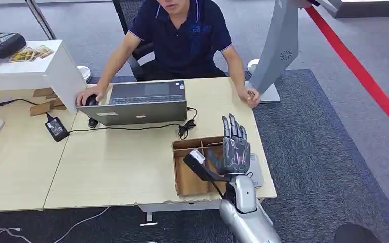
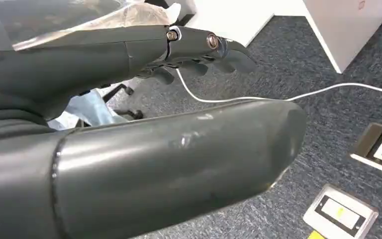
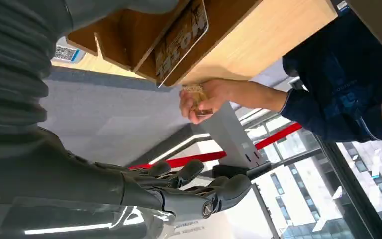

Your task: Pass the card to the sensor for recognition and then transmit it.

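Observation:
My right hand (image 1: pixel 235 148) hovers over the right end of an open cardboard box (image 1: pixel 185 182) at the table's near right corner. Its fingers (image 3: pixel 199 185) are stretched out and hold nothing. The thumb (image 1: pixel 203 170) reaches left towards a card (image 3: pixel 181 40) that stands in a slot of the box; I cannot tell whether it touches the card. A flat grey sensor pad (image 1: pixel 256 170) lies just right of the box, partly under the hand. The person's hand (image 1: pixel 250 95) holds another card (image 3: pixel 199 102) at the table's far right edge. My left hand (image 2: pixel 194 47) hangs above the carpet, holding nothing.
A person sits behind the table with a laptop (image 1: pixel 141 101) and a mouse (image 1: pixel 90 100). A cable (image 1: pixel 131 127) and a power brick (image 1: pixel 55 127) lie mid-table. A white box (image 1: pixel 35 68) stands far left and a grey stand (image 1: pixel 278 45) far right.

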{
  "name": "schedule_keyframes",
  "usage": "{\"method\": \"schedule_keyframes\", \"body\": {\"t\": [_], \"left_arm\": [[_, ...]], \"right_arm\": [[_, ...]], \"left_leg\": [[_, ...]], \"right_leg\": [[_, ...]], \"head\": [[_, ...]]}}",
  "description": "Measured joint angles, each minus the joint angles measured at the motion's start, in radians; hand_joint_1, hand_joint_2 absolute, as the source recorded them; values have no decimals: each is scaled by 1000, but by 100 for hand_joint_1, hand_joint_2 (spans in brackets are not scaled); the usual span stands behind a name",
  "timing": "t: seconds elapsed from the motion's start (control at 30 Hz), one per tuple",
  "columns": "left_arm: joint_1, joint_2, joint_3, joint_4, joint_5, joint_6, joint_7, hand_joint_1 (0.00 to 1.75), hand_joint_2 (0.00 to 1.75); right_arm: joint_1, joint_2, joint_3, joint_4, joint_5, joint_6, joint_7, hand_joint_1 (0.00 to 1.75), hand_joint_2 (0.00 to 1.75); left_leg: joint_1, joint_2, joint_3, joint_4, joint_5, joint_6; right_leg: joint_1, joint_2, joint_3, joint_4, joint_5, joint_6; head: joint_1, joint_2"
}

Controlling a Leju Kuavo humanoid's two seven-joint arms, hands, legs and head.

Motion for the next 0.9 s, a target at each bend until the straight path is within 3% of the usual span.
{"method": "schedule_keyframes", "body": {"t": [0.9], "left_arm": [[0, 4, -15, 0, 8, 0, 3, 0, 0]], "right_arm": [[-7, -6, 3, 5, -2, 0, 3, 0, 175]], "left_leg": [[0, 0, 0, 0, 0, 0]], "right_leg": [[0, 0, 0, 0, 0, 0]], "head": [[0, 0]]}}
